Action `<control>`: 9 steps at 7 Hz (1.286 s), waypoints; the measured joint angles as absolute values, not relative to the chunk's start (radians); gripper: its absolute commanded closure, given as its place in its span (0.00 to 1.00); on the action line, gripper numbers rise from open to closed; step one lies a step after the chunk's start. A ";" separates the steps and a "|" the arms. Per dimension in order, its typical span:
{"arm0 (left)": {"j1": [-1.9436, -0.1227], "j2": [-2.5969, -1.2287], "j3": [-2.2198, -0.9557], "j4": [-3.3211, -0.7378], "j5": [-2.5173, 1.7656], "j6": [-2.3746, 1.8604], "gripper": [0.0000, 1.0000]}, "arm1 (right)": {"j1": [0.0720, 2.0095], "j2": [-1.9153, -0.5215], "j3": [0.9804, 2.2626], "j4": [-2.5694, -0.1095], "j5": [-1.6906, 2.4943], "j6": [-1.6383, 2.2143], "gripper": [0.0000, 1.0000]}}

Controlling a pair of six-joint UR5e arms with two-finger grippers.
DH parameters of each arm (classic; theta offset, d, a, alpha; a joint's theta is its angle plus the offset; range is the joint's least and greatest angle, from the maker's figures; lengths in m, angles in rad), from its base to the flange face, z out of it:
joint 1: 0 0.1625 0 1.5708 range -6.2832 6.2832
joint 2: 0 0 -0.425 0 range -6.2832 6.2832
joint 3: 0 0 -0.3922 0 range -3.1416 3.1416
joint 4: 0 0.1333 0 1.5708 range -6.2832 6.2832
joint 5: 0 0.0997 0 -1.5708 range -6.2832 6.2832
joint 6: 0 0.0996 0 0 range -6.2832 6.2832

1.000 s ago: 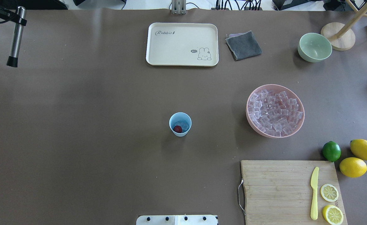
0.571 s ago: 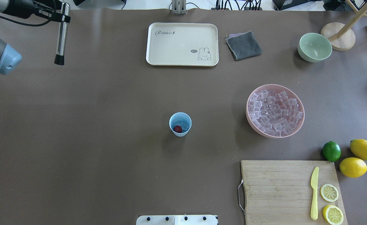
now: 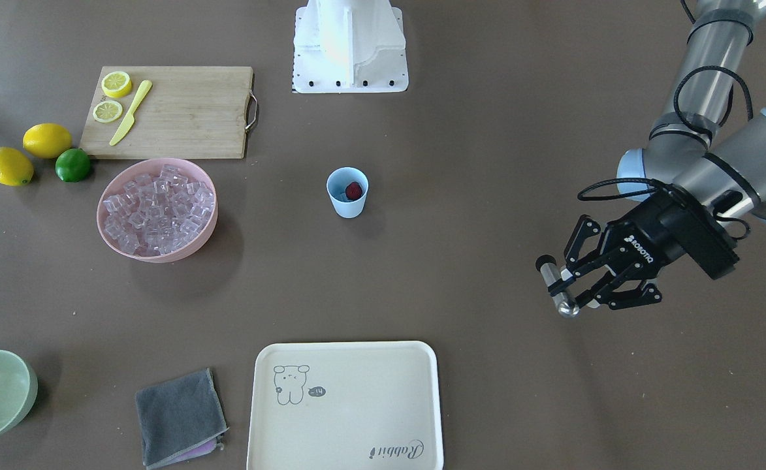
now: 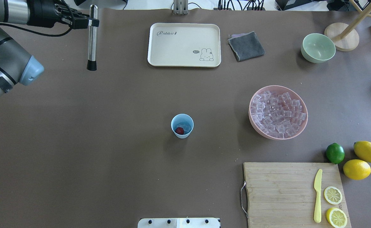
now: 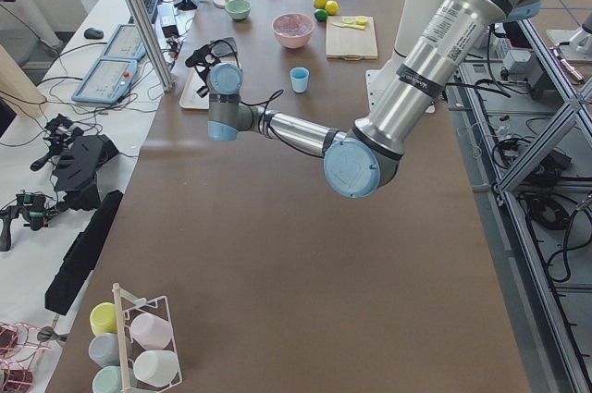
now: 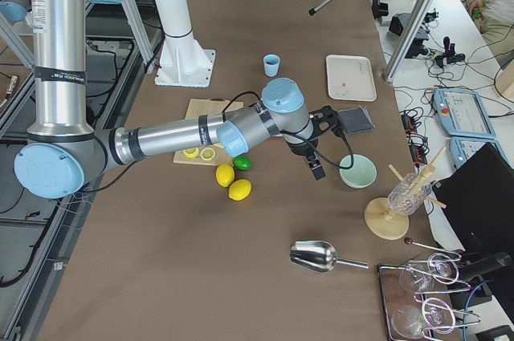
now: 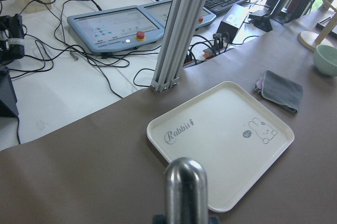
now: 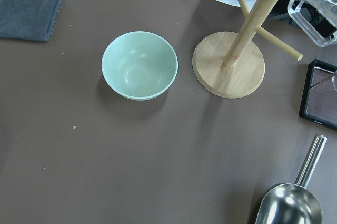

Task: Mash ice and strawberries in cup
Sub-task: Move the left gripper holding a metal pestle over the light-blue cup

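The light-blue cup stands upright at mid-table. Inside it lie a red strawberry and some clear ice. My left gripper hovers far off at the table's back left, shut on a steel muddler with a black tip. The muddler's rounded end fills the bottom of the left wrist view. My right gripper shows only in the exterior right view, above the table near the green bowl. It is open.
A pink bowl heaped with ice cubes sits right of the cup. At the back are a cream tray, a grey cloth and a pale-green bowl. A cutting board with knife and lemon slices, a lime and two lemons lie front right.
My left arm has swung rightwards along the back of the table, carrying the muddler from the far left edge towards the tray. The cup and the other things have not moved.
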State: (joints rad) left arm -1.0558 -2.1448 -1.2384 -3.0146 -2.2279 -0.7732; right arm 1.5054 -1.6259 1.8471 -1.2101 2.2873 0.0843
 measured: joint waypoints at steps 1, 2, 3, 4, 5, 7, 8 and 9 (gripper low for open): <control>-1.018 -2.152 -1.239 -3.095 -2.214 -0.826 1.00 | 1.510 -1.628 1.847 -1.210 2.287 0.084 0.00; -0.968 -2.161 -1.244 -3.170 -2.186 -0.890 1.00 | 1.518 -1.635 1.847 -1.210 2.287 0.084 0.00; -0.917 -2.168 -1.263 -3.215 -2.145 -0.935 1.00 | 1.528 -1.643 1.849 -1.209 2.288 0.084 0.00; -0.863 -2.171 -1.302 -3.233 -2.100 -0.955 1.00 | 1.535 -1.646 1.852 -1.209 2.290 0.084 0.00; -0.815 -2.173 -1.341 -3.240 -2.059 -0.961 1.00 | 1.543 -1.648 1.854 -1.209 2.291 0.085 0.00; -0.756 -2.191 -1.372 -3.267 -1.993 -0.958 1.00 | 1.564 -1.650 1.857 -1.209 2.290 0.086 0.00; -0.739 -2.199 -1.375 -3.300 -1.958 -0.955 1.00 | 1.574 -1.650 1.857 -1.209 2.290 0.086 0.00; -0.710 -2.203 -1.376 -3.334 -1.904 -0.945 1.00 | 1.584 -1.651 1.858 -1.208 2.291 0.086 0.00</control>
State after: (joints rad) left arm -0.7103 -2.2034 -1.3757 -3.3336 -1.9041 -0.9454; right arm 1.5839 -1.6510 1.8575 -1.2084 2.2910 0.0855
